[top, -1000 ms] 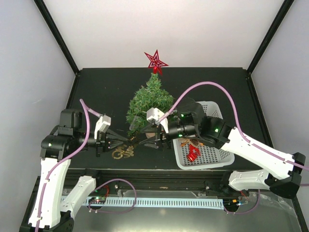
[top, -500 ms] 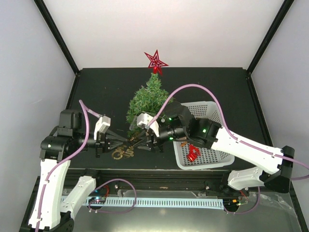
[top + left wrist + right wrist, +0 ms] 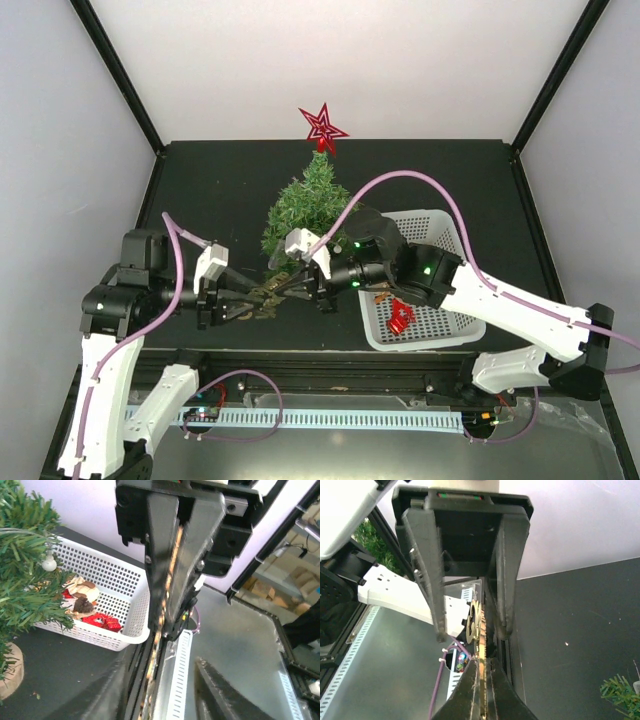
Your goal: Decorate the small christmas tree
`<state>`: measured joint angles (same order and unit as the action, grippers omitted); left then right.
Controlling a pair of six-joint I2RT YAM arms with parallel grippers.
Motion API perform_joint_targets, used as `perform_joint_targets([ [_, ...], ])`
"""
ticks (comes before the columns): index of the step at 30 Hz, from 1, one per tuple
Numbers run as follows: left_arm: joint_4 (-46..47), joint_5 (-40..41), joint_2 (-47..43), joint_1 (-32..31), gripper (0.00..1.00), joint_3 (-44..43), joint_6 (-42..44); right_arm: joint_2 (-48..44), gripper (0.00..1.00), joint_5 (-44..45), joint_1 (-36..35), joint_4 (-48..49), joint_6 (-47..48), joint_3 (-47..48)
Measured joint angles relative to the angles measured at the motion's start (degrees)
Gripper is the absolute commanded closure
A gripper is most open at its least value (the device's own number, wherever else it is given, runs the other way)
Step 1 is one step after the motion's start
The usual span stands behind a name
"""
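From above, the right arm (image 3: 480, 295) hides the foot of the tree (image 3: 310, 205) and the 9 o'clock wall of the basket (image 3: 445, 222), and the left arm (image 3: 100, 400) runs off the frame at 7 o'clock. The gold ornament (image 3: 265, 293) is too small there to tell its shape; both wrist cameras catch it edge-on only. In the left wrist view the tree and its wooden base (image 3: 9, 672) are cut off at 9 o'clock, the basket's contents are too small to name, and the left end effector (image 3: 162, 667) shows only blurred fingers (image 3: 220, 695) at 6 o'clock.
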<state>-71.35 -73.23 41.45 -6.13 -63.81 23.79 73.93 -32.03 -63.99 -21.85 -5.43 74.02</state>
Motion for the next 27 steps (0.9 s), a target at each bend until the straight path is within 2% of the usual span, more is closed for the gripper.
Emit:
perform_joint_targets([
  [2,-0.9,0.4,-0.1,-0.3,0.13,-0.5,1.1,-0.8,0.99,0.4,0.0,0.2,-0.7,0.0],
  [3,-1.4,0.6,-0.1,-0.4,0.03,-1.0,1.5,-1.3,0.99,0.5,0.0,0.4,-1.0,0.0],
  [4,-1.7,0.9,-0.1,-0.6,0.01,-1.5,1.9,-1.8,0.99,0.8,0.0,0.7,-1.4,-0.1],
  [10,-2.6,3.0,-0.4,-0.9,0.01,-8.2,3.1,-5.7,0.99,2.8,0.0,1.3,-4.2,-1.3],
  [17,5.6,16.8,-6.9,-1.0,0.01,-10.9,2.9,-8.1,0.99,4.8,0.0,1.2,-10.3,-1.9],
  [24,20.9,32.6,-19.8,-1.0,0.01,-1.4,11.8,-8.4,0.99,4.9,0.0,3.8,-22.2,-5.0],
  [27,24.9,36.3,-23.1,-0.9,0.01,2.2,16.8,-8.4,0.99,4.9,0.0,5.3,-27.3,-6.6],
])
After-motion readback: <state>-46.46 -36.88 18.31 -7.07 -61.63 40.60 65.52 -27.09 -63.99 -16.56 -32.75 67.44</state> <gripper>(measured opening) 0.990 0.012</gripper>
